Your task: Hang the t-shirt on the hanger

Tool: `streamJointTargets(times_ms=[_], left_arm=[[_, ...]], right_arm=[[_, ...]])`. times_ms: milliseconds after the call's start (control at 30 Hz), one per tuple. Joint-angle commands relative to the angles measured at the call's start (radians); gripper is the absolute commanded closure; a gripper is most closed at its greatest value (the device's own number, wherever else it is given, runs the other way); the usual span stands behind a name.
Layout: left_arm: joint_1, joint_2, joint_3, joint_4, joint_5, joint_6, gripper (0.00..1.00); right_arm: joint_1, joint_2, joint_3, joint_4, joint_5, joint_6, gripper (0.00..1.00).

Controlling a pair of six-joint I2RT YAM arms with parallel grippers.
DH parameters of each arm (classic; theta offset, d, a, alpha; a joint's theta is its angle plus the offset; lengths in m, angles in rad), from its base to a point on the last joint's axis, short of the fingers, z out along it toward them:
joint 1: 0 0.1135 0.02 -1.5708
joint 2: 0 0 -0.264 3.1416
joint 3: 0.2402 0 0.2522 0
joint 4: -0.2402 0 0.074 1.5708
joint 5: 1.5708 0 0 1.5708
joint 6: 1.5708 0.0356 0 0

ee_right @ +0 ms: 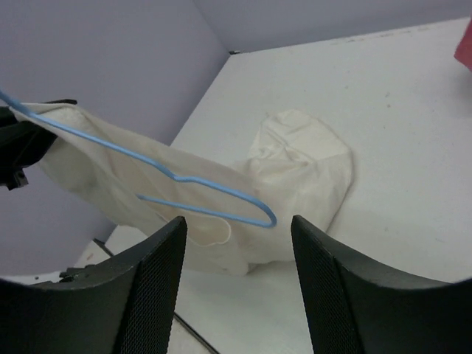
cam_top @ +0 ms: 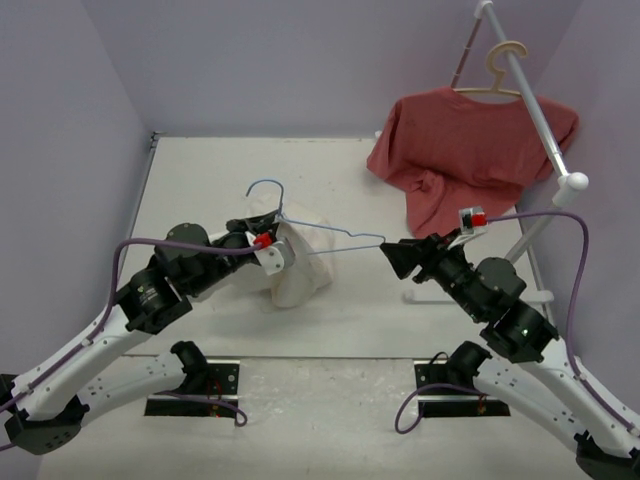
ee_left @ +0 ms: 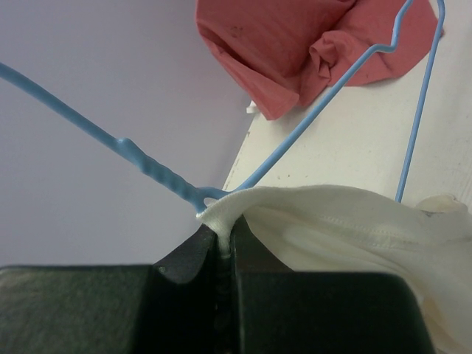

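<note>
Left fingers clenched on t-shirt, right fingers released around hanger, red shirt beyond.

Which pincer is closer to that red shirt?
Right. The right pincer sits close beside the red shirt; the left pincer is farther left, clamping the cream t-shirt.

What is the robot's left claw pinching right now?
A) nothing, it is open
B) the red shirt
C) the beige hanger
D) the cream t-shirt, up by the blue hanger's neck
D: the left wrist view shows the left claw closed on a fold of the cream t-shirt beside the twisted neck of the hanger; the red shirt lies well beyond it.
</note>
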Motion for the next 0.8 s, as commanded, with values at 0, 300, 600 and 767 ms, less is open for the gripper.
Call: streamJointTargets(times_ms=[0,300,600,767], left_arm=[[-0.004,-0.016,0.016,0.083,-0.065,-0.026,1.0],[-0.002,-0.021,0.007,0.119,-0.035,-0.08,1.0],[-0.002,-0.053,-0.025,0.147,0.014,-0.097,1.0],[-0.002,-0.055,-0.033,0.157,0.011,-0.104,1.0]], right_arm=[[-0.001,-0.012,-0.062,-0.068,0.147,0.301,0.36],[0.032,0.302,-0.157,0.298,-0.169,0.404,0.36],[0.134,0.569,-0.067,0.439,-0.172,0.421,0.36],[0.176,0.545,-0.138,0.56,-0.12,0.467,0.38]])
